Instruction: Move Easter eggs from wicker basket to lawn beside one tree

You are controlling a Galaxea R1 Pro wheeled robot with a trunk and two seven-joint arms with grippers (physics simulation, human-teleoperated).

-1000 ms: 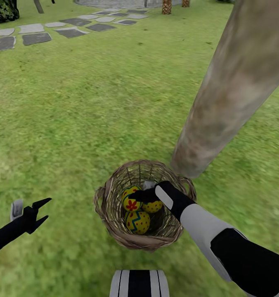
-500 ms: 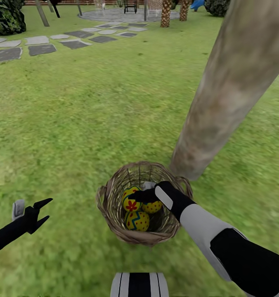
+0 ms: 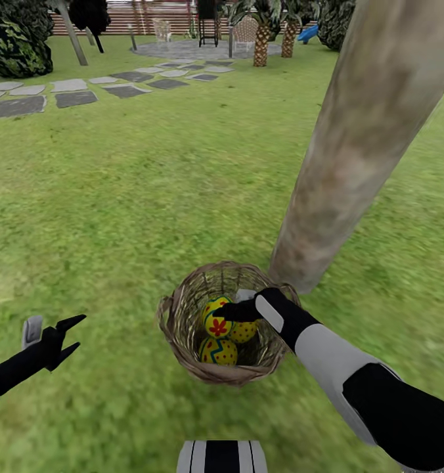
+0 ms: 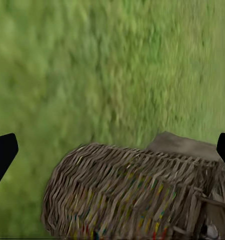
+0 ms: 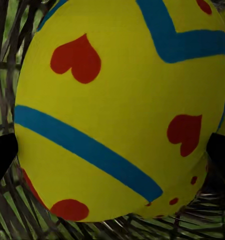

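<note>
The right gripper (image 3: 230, 311) covers part of the top egg (image 3: 217, 320), so its grip cannot be judged. The tree (image 3: 353, 144) is cut off by the head view's upper edge. Far chairs (image 3: 161, 27) by the fence are blurred.

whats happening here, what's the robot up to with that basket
The right gripper is down inside the wicker basket, around one of the three Easter eggs; whether it has clamped on yet is unclear. All three eggs are in the basket, which sits on the lawn right beside the tree. The left gripper hangs open, empty.
</note>
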